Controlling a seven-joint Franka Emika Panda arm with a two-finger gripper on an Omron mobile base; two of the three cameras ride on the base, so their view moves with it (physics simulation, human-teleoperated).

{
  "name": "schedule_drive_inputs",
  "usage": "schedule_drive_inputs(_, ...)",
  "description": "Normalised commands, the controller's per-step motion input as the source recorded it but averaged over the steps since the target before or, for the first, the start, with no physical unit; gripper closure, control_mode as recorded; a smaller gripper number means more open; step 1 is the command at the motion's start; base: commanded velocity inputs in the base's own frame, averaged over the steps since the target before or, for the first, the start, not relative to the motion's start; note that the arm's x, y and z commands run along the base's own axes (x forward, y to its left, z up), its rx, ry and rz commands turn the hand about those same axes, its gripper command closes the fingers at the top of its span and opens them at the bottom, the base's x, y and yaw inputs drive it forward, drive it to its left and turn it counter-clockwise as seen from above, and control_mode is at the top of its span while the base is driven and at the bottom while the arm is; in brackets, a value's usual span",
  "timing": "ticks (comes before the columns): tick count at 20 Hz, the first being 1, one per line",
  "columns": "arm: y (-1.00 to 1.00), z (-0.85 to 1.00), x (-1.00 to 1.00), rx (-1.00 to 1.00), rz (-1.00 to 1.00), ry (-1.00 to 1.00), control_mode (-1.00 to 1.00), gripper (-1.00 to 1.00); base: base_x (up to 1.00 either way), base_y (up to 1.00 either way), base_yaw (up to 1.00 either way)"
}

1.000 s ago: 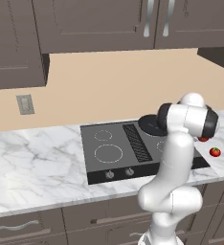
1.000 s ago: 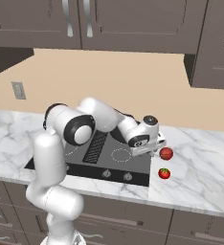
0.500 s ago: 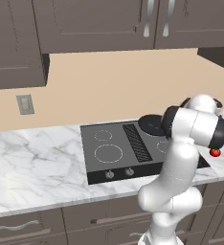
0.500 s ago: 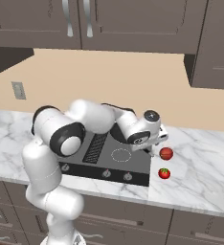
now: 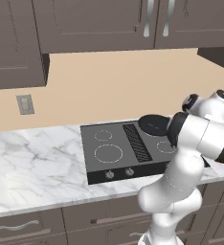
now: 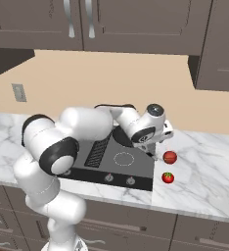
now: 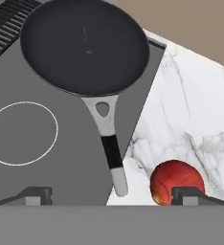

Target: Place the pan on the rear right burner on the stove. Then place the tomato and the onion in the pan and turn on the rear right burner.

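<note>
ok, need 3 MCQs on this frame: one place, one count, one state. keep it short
1. Where does the pan sit?
A. on the stove, at its rear right
B. on the marble counter
C. in the end effector

2. How many red round items lie on the counter right of the stove?
A. one
B. two
C. three

3. What state is the end effector in?
A. shut on the pan handle
B. shut on the onion
C. open, holding nothing

Answers:
1. A, the hand view shows the black pan resting on the dark cooktop near its corner.
2. B, the right base view shows the onion and the tomato apart on the marble.
3. C, the fingertips stand wide apart in the hand view, with the onion close by one tip and not gripped.
</note>
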Motion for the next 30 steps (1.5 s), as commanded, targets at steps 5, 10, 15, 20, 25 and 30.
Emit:
schedule_drive_inputs(5,0.00,0.05,-0.40,0.10,-0.27,-0.02,-1.00,-1.00,0.00,0.00,0.00)
schedule_drive_inputs(10,0.06,0.06,-0.38,0.04,-0.31,-0.02,-1.00,-1.00,0.00,0.00,0.00)
schedule_drive_inputs(15,0.12,0.29,-0.24,0.00,-0.30,-0.08,-1.00,-1.00,0.00,0.00,0.00)
schedule_drive_inputs(20,0.03,0.07,-0.17,0.03,-0.30,-0.08,-1.00,-1.00,0.00,0.00,0.00)
schedule_drive_inputs(25,0.00,0.00,-0.06,0.09,-0.22,-0.01,-1.00,-1.00,0.00,0.00,0.00)
schedule_drive_inputs(30,0.00,0.00,0.00,0.10,-0.11,-0.03,-1.00,-1.00,0.00,0.00,0.00)
